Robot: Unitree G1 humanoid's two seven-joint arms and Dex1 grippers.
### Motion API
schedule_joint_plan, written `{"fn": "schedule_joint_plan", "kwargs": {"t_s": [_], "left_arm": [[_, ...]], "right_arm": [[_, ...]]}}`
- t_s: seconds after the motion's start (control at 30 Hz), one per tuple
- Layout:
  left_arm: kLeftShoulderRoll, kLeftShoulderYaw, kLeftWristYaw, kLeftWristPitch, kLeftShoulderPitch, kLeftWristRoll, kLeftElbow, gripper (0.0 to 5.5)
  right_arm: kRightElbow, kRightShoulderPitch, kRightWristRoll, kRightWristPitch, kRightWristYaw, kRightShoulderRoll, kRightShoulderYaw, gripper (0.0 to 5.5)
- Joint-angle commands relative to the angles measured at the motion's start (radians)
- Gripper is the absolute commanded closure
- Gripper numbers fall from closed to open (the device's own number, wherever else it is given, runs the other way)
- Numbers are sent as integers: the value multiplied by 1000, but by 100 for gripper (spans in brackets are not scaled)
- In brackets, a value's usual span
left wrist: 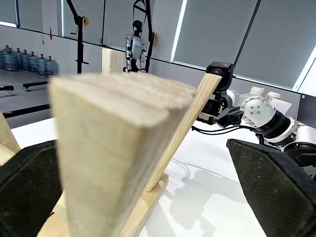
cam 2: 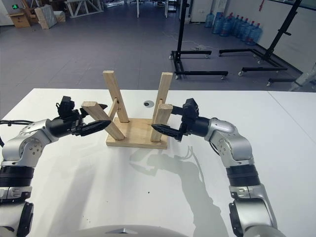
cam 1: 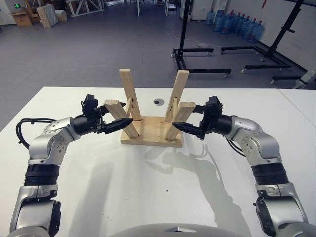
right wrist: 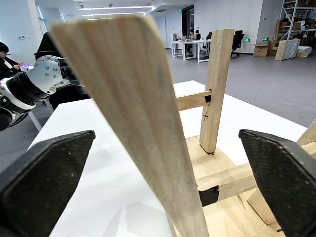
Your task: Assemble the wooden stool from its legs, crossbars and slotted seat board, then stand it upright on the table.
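The wooden stool stands upside down on the white table, its seat board (cam 1: pixel 148 137) flat and its legs pointing up. Two far legs (cam 1: pixel 129 94) rise tallest; a crossbar (right wrist: pixel 192 100) joins legs about halfway up. My left gripper (cam 1: pixel 121 124) is open around the near left leg (cam 1: pixel 120 114); in the left wrist view that leg (left wrist: pixel 113 153) stands between the black pads (left wrist: pixel 276 192). My right gripper (cam 1: pixel 189 129) is open astride the near right leg (cam 1: pixel 180 117); the right wrist view shows that leg (right wrist: pixel 143 113) with the pads (right wrist: pixel 44 177) wide on each side.
A round cable hole (cam 1: pixel 158 101) sits in the table just behind the stool. The table's far edge (cam 1: pixel 74 88) drops to the open floor. Black wheeled stands (cam 1: pixel 197 54) and water bottles (cam 1: pixel 237 22) are far behind. A second table (cam 1: pixel 301 98) adjoins on the right.
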Motion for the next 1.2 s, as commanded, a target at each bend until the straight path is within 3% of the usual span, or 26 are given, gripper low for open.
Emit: {"fn": "schedule_joint_plan", "kwargs": {"t_s": [0.03, 0.23, 0.6, 0.73, 0.93, 1.03, 1.2], "left_arm": [[-8, 3, 6, -22, -13, 19, 6, 36], [-7, 9, 11, -23, 28, 16, -32, 139], [22, 16, 54, 141, 82, -44, -137, 312], [51, 58, 100, 308, 85, -168, -224, 357], [32, 226, 337, 534, -33, -472, -247, 410], [-27, 277, 542, 600, -115, -569, -134, 435], [-161, 228, 802, 681, -111, -591, -38, 436]], "right_arm": [[22, -14, -24, -27, 2, 15, 16, 60], [23, -7, -24, -34, 13, 21, 9, 175], [-8, -5, 38, 41, 26, 11, -23, 372], [-45, -15, 152, 222, -3, -22, -84, 383], [-88, -74, 437, 609, -142, -61, -218, 398], [-26, -159, 525, 776, -302, -23, -252, 420], [125, -218, 489, 888, -495, 50, -235, 421]]}}
